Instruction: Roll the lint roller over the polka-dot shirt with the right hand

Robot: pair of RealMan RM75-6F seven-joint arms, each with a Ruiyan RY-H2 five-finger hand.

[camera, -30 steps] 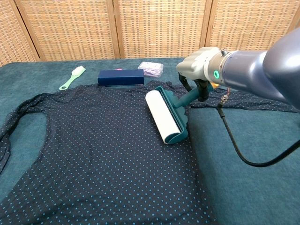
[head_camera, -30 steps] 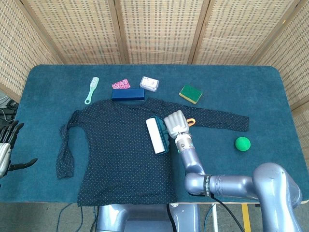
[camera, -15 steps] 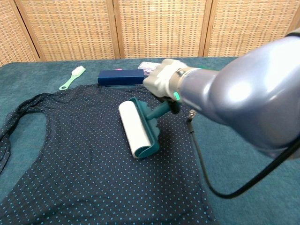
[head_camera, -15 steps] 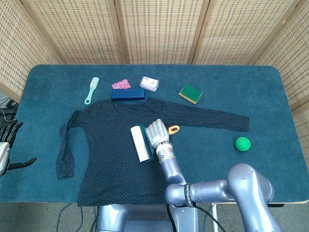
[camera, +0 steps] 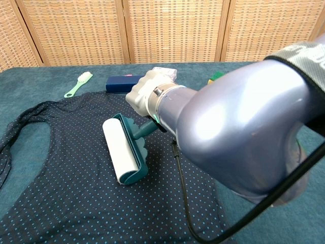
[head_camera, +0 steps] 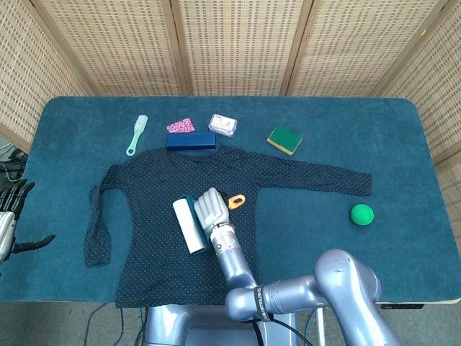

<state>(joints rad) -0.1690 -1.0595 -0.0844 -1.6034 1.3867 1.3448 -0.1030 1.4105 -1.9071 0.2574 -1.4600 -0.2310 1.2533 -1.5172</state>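
The dark polka-dot shirt (head_camera: 151,245) (camera: 61,203) lies flat at the table's front, sleeves spread to both sides. My right hand (head_camera: 210,208) (camera: 143,91) grips the teal handle of the lint roller (head_camera: 187,225) (camera: 122,155). The white roll lies on the middle of the shirt's body, and the handle's orange end (head_camera: 236,201) sticks out behind the hand. My left hand (head_camera: 10,220) hangs off the table's left edge with fingers apart and nothing in it; the chest view does not show it.
Along the far side of the shirt lie a mint green brush (head_camera: 136,134), a pink patterned packet (head_camera: 181,125), a navy box (head_camera: 191,140), a small white pack (head_camera: 223,125) and a green-and-yellow sponge (head_camera: 284,140). A green ball (head_camera: 362,214) sits at the right.
My right hand has swept the lint roller leftward across the shirt, from near the right armpit to the middle of the body. The left hand has stayed put.
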